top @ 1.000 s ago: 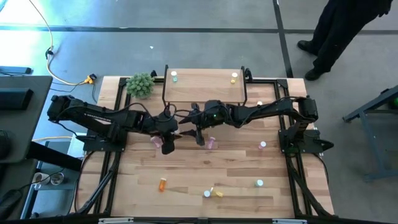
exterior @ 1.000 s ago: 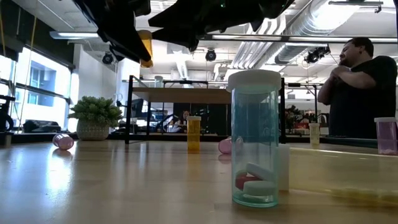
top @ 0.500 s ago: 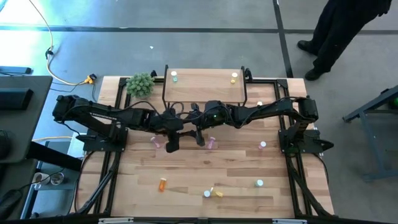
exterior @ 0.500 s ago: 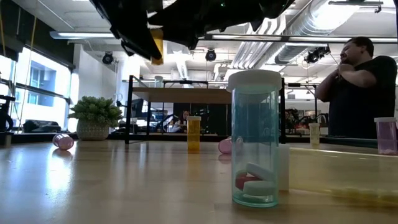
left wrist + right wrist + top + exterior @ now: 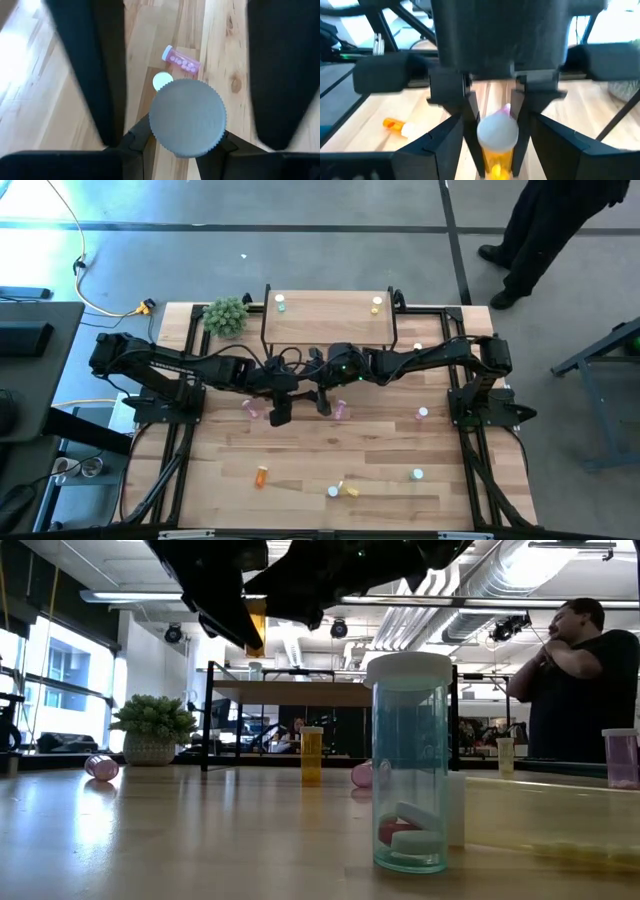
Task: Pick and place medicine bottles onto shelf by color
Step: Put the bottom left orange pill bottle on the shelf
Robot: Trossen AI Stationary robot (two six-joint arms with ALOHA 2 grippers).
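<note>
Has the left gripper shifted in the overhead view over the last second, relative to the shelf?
Yes. The left gripper, shut on an orange bottle, has moved toward the picture's right, ending nearer below the shelf's left leg.

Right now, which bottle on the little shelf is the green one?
Find the raised wooden shelf at the far edge of the table. Two bottles stand at its back corners. The green bottle is nearest the bushy plant; its neighbour is the yellow bottle.

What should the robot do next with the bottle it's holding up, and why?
Probably close the right gripper on the bottle: the left is shut on it in the air, and the right is open around it.
</note>
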